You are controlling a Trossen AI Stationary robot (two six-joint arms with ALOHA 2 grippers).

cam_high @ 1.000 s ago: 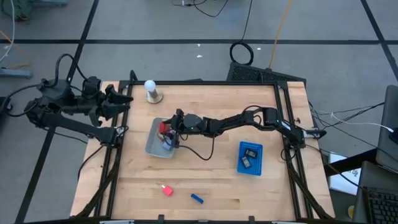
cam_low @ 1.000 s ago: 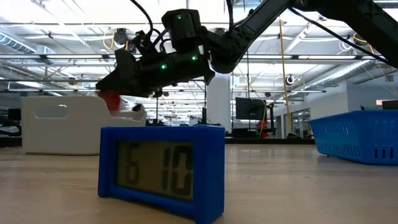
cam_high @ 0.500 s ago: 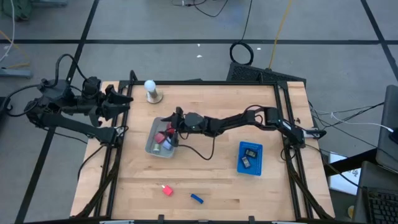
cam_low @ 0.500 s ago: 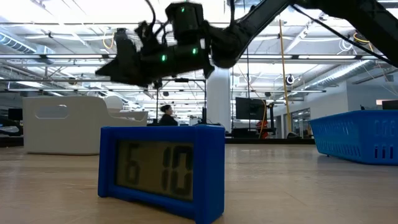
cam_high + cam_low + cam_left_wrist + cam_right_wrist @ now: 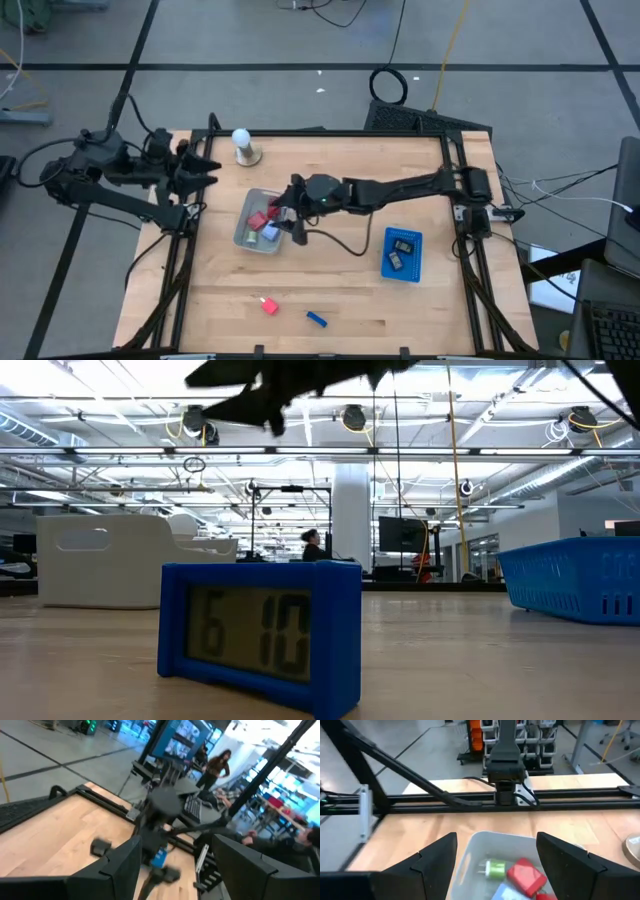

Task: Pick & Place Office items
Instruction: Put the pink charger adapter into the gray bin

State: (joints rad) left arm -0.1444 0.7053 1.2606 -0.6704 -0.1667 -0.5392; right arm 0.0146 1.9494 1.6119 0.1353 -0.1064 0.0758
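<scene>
Our right claw, spread and empty above the grey tray, is the nearer one to the red block and blue block at lower centre of the tabletop.

A red block, a small green piece and a pale blue one lie together in the grey tray, two dark ones sit in the blue tray, and a red block and a blue block lie loose near the table's front edge.
</scene>
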